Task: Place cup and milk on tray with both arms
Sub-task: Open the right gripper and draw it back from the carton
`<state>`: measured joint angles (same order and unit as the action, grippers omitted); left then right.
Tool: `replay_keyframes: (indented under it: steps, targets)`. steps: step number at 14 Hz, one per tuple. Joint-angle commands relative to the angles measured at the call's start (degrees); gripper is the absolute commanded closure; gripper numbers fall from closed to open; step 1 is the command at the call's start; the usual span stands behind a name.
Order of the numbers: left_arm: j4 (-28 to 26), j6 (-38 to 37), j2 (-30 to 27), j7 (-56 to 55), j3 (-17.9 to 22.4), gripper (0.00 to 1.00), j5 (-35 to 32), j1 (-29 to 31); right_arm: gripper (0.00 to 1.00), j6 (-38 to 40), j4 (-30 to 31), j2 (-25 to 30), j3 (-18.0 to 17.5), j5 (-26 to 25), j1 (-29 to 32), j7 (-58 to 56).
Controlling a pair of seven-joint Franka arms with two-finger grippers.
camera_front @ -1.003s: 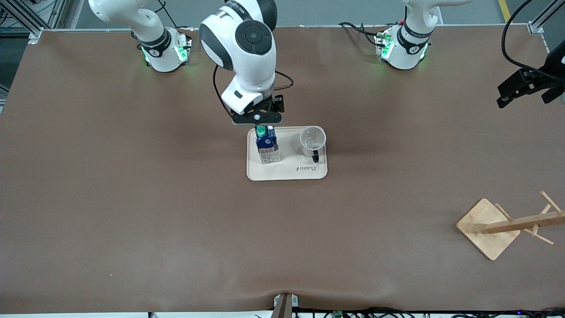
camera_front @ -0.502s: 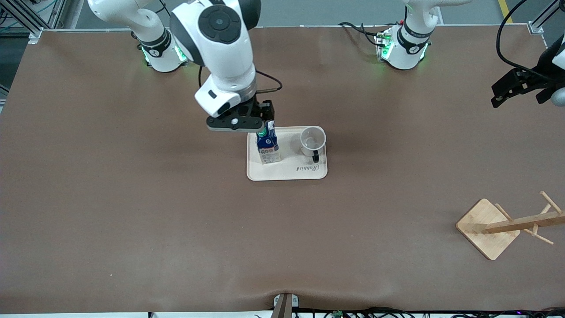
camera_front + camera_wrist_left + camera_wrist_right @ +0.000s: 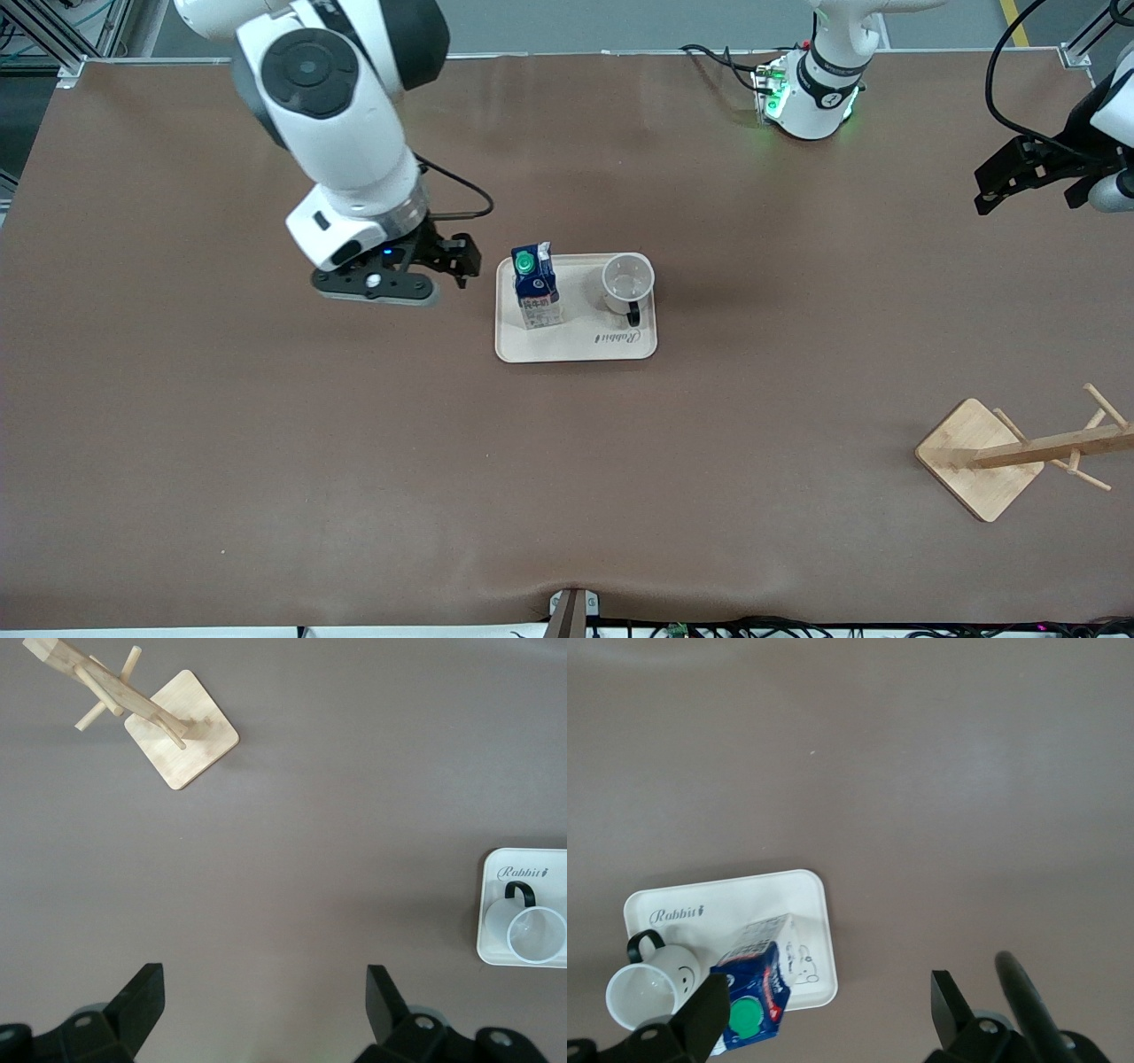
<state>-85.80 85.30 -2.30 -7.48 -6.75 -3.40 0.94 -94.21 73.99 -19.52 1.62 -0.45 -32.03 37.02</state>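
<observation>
The table (image 3: 266, 443) carries a wooden rack (image 3: 1010, 452) at the left arm's end. The tray (image 3: 576, 347) holds the milk (image 3: 536, 288) and cup (image 3: 627, 282), both upright. The right gripper (image 3: 447, 266) hangs over bare table beside the tray, fingers apart, empty. The left gripper (image 3: 1019, 177) hangs over bare table, fingers apart, empty.

We see the cream tray (image 3: 576, 347) with its rounded corners lying flat mid-table, cursive "Rabbit" lettering along its edge nearer the front camera. On it stands the milk carton (image 3: 537, 292), upright, dark blue with a green round cap, toward the right arm's end of the tray. Beside it on the tray sits the white cup (image 3: 627, 282), mouth up, black handle pointing toward the lettering.
</observation>
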Motion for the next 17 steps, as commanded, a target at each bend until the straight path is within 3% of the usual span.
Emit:
replay_keyframes:
  steps: [1,4,8,10,12,17]
  targets:
    - [-0.59,-0.39,-0.86,-0.34,-0.36,0.00,0.15,0.29,0.00,4.28,-4.80,0.19,-0.92,1.32,5.29,-4.39]
    - [-0.59,-0.39,-0.77,-0.34,-0.45,0.00,0.15,0.20,0.00,7.63,-8.68,-0.16,-1.01,6.49,13.98,-15.63]
    - [-0.33,-0.39,-0.86,-0.34,-0.45,0.00,0.15,0.20,0.00,15.00,-8.95,2.55,-1.01,7.56,24.96,-21.54]
    - [-0.24,-0.39,-0.86,-0.26,-0.54,0.00,0.15,0.20,0.00,17.12,-8.34,5.00,-0.66,6.69,29.20,-32.56]
    - [-0.07,-0.31,-0.95,-0.26,-0.63,0.00,0.23,0.29,0.00,17.13,-3.35,8.60,-0.13,5.90,33.95,-45.85]
    - [-0.15,-0.39,-0.86,0.44,-0.54,0.00,0.85,0.72,0.00,12.65,17.99,23.89,-0.74,3.70,35.55,-46.16]
